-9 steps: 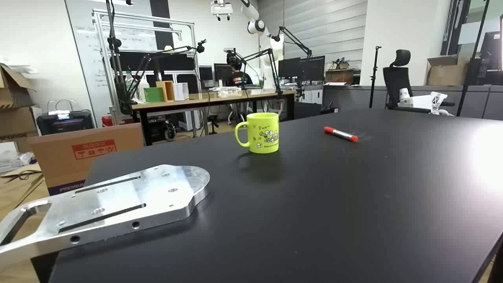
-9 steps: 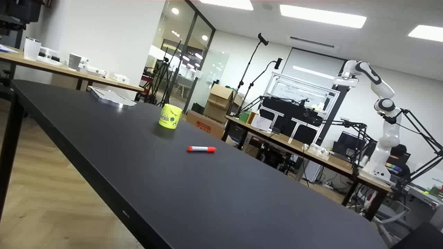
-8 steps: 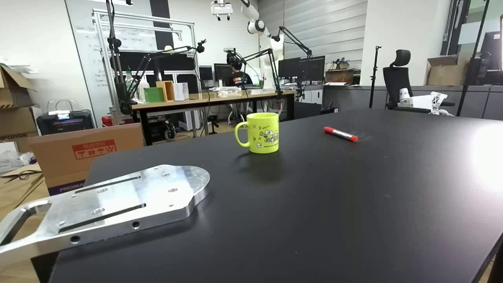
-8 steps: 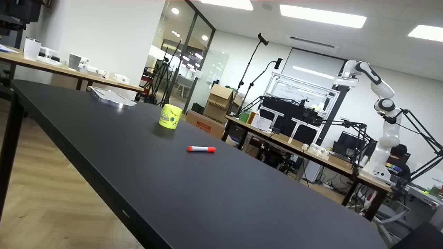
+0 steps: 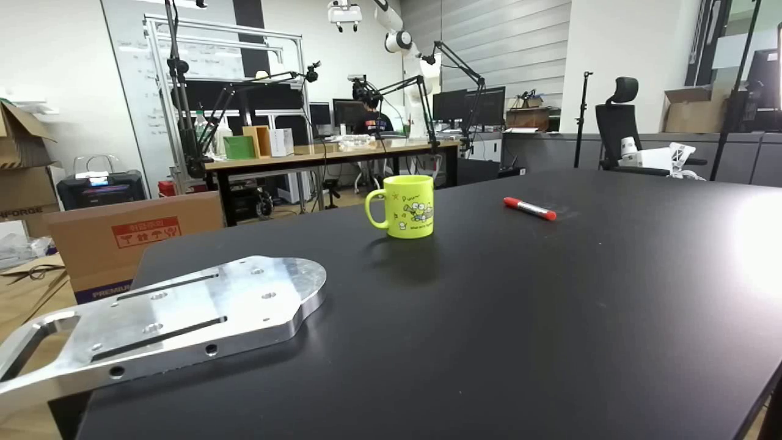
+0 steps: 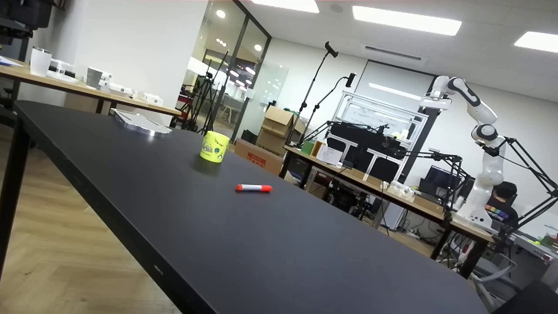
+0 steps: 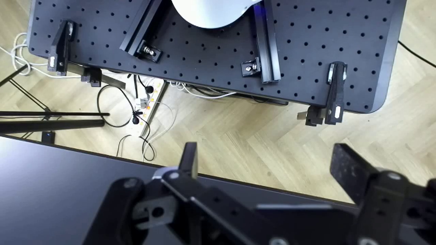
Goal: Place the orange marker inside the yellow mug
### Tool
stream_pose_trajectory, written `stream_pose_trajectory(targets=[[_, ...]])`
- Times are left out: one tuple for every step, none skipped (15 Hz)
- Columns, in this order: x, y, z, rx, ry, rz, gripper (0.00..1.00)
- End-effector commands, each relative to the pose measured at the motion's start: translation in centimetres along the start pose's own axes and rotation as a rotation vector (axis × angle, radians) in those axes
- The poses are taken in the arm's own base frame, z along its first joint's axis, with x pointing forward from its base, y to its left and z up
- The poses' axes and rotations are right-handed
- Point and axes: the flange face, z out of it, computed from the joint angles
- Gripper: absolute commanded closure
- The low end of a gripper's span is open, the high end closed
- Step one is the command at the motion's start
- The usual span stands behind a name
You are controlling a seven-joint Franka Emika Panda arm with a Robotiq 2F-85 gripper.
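The orange marker lies on its side on the black table, with red ends and a white middle; it also shows in an exterior view. The yellow mug stands upright a short way from it, its loop handle pointing away from the marker. The mug also shows in an exterior view, where its handle is hidden. The marker is outside the mug and apart from it. My gripper shows only in the wrist view. Its fingers are wide apart with nothing between them. Marker and mug are out of the wrist view.
A silver metal plate lies on the black table near the mug. The wrist view shows a black perforated board, a wooden floor gap with cables, and a dark table edge below the fingers. A white arm stands far back.
Only the seated person at the back has shifted a little. The marker, the mug and the metal plate have not moved.
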Motion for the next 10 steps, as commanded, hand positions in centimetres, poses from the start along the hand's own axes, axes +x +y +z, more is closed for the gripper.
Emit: stream_pose_trajectory(targets=[[0.0,0.0,-0.1,0.0,-0.001,0.0,0.0],[0.0,0.0,-0.1,0.0,-0.001,0.0,0.0],[0.0,0.0,-0.1,0.0,-0.001,0.0,0.0],[0.0,0.0,-0.1,0.0,-0.001,0.0,0.0],[0.0,0.0,-0.1,0.0,-0.001,0.0,0.0],[0.0,0.0,-0.1,0.0,-0.001,0.0,0.0],[-0.1,0.9,-0.4,-0.014,0.037,0.027,0.0],[0.6,2.0,-0.6,-0.017,0.052,0.035,0.0],[1.1,3.1,-1.0,-0.021,0.082,0.038,0.0],[3.5,3.8,-1.0,-0.018,0.124,0.011,0.0]])
